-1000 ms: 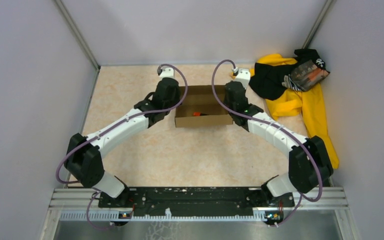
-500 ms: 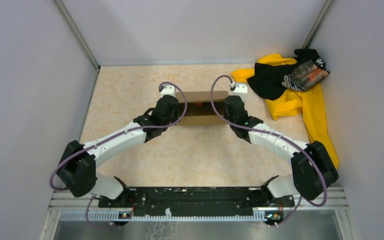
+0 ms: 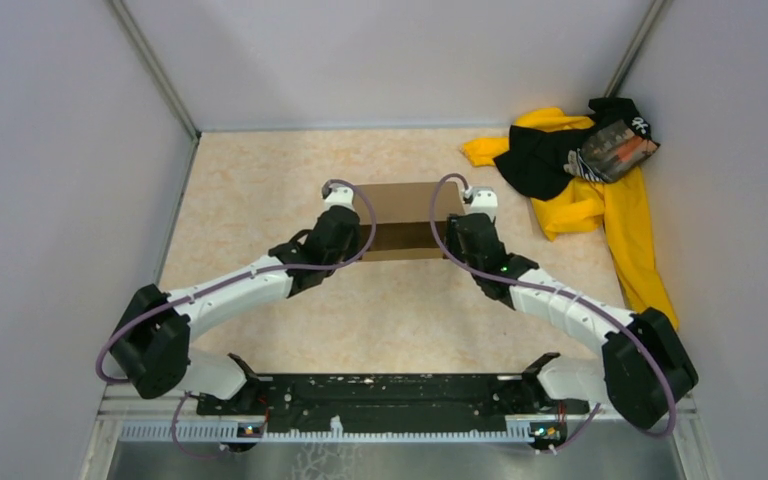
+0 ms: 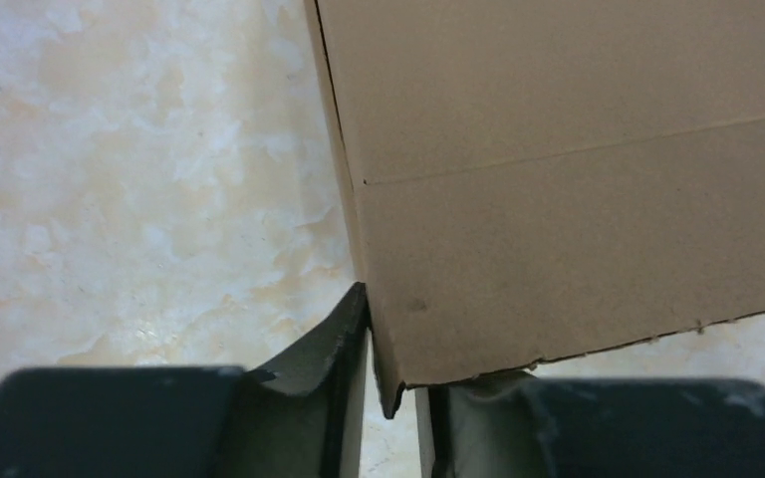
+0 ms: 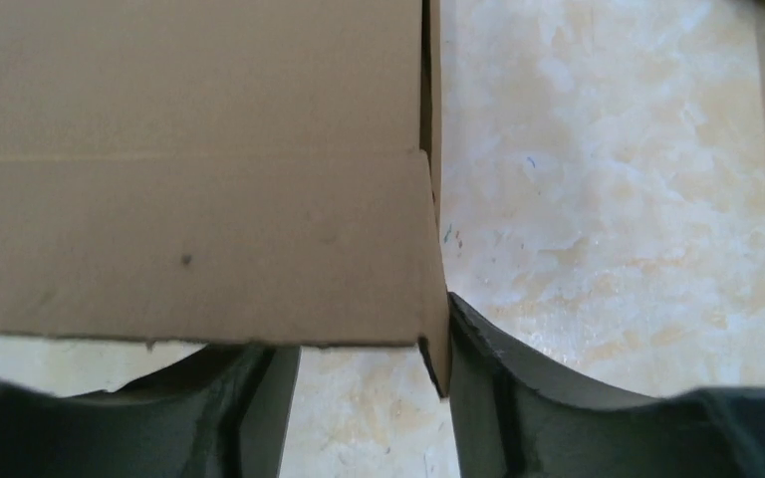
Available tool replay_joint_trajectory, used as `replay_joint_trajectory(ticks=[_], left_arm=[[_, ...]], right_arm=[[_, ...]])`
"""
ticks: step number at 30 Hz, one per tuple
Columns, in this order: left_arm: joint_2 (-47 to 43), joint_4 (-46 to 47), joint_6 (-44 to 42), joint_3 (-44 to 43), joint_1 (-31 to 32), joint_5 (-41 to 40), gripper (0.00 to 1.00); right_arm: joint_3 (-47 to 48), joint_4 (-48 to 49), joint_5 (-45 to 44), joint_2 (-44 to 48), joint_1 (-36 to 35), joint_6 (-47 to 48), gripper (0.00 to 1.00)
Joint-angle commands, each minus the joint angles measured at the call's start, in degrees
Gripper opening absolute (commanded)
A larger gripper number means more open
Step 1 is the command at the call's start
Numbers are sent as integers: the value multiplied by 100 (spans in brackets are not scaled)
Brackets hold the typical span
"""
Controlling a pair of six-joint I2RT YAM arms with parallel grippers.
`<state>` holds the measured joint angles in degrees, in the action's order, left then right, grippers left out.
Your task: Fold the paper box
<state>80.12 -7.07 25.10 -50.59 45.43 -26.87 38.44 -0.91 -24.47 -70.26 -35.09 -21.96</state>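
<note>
Since 1 second ago the paper box (image 3: 400, 215) has gone from open-topped to partly closed, its lid now tilted over it with a gap at the front, and both arms have drawn it a little toward the near edge of the tabletop (image 3: 260, 190). The box sits in the far half of the tabletop, about midway between the left and right edges, with its long side facing the near edge.

The 2 arms flank the box, 1 at each short end. In the left wrist view, the left end effector (image 4: 393, 418) has its jaws only a sliver apart. The box's near left corner edge stands between them and the left finger (image 4: 344, 349) touches the side wall. Whether they pinch the cardboard cannot be told. In the right wrist view, the right end effector (image 5: 369, 398) has its jaws partly spread and grips nothing. The box's near right corner rests against its right finger (image 5: 478, 368), and the front wall lies just above the gap.

A yellow-and-black clothing pile (image 3: 590, 190) lies in the far right corner, apart from the box.
</note>
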Motion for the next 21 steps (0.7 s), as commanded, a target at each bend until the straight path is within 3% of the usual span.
replay_joint_trajectory(ticks=[1, 6, 21], left_arm=[[-173, 19, 118, 46, 54, 94, 37], [-296, -50, 100, 235, 56, 48, 47], [-1177, -859, 297, 205, 65, 667, 51]], right_arm=[[-189, -79, 248, 599, -103, -60, 61], [-294, -455, 338, 1041, -98, -28, 69], [129, -1676, 718, 2344, -103, -28, 70]])
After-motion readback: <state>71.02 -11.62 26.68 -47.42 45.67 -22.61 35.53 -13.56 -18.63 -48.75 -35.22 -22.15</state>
